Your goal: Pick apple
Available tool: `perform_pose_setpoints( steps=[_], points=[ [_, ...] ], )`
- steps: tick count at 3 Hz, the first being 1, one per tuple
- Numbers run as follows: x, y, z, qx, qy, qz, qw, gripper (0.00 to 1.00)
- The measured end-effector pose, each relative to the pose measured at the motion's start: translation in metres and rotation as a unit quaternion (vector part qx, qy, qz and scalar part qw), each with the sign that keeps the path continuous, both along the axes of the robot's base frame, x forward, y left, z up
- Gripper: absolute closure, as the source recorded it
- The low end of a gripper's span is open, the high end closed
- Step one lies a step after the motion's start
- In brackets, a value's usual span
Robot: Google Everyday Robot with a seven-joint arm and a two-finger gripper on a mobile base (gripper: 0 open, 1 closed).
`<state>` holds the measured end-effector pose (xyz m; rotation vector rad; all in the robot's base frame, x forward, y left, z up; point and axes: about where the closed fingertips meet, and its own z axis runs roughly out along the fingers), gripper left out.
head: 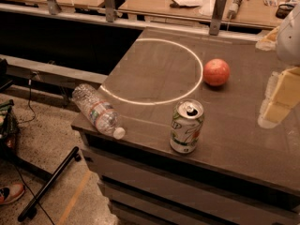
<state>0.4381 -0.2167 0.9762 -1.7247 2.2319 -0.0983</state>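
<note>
Here's the counter (225, 139), dark and flat, and the apple (216, 72) sits out in the open on it, reddish-orange and round, resting on its own with nothing touching it. It's parked just outside a pale ring (154, 102) marked on the surface, right at the ring's 3 o'clock, hugging the line. Look to 7 o'clock from the apple and there's the can (187, 126), upright, tab hole showing on top, standing near the front edge and clear of the fruit. Over at the can's 9 o'clock a clear bottle (97, 110) lies on its side along the left edge, white cap pointing toward 5 o'clock. Now the gripper (264, 81): it comes in from the right edge of the view, at roughly 3 o'clock from the apple and well apart from it, hanging above the counter. Its pale yellow fingers (281, 95) are spread apart, with bare counter showing between them and nothing held. Down at 8 o'clock, on the speckled floor, a shoe (11, 193) peeks in.
</note>
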Motion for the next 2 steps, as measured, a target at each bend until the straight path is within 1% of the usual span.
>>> perform_pose_setpoints(
  steps=[1, 2],
  points=[
    [0.001, 0.0, 0.001, 0.0, -0.001, 0.0, 1.0, 0.0],
    [0.018, -0.004, 0.002, 0.012, -0.01, 0.002, 0.9999, 0.0]
  ],
)
